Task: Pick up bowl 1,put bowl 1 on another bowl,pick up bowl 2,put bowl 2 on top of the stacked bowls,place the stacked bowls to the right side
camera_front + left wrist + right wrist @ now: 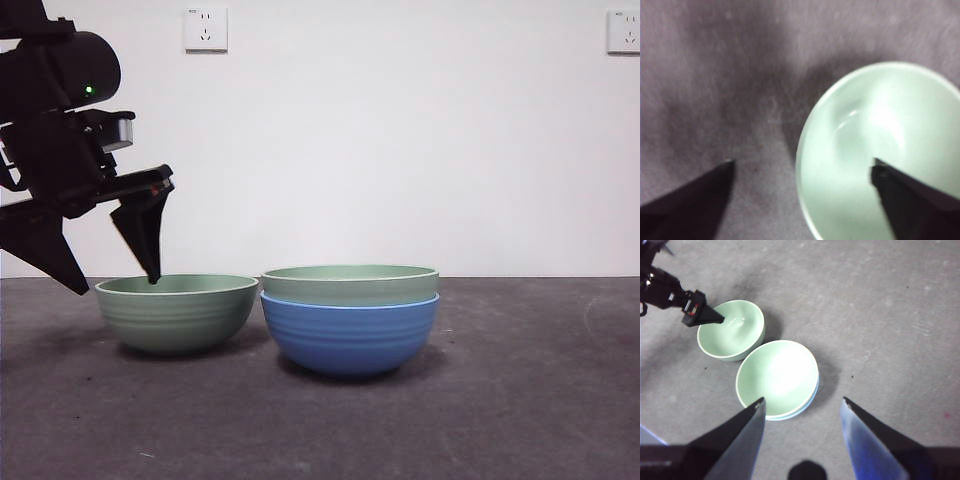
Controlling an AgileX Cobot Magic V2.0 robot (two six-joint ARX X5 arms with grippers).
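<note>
Front view: no writing on either green bowl (177, 311).

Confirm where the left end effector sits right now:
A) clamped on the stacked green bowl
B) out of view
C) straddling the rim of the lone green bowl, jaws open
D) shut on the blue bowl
C: the left end effector is open, with one jaw inside the lone green bowl and the other outside its rim; the blue bowl stands untouched beside it.
</note>
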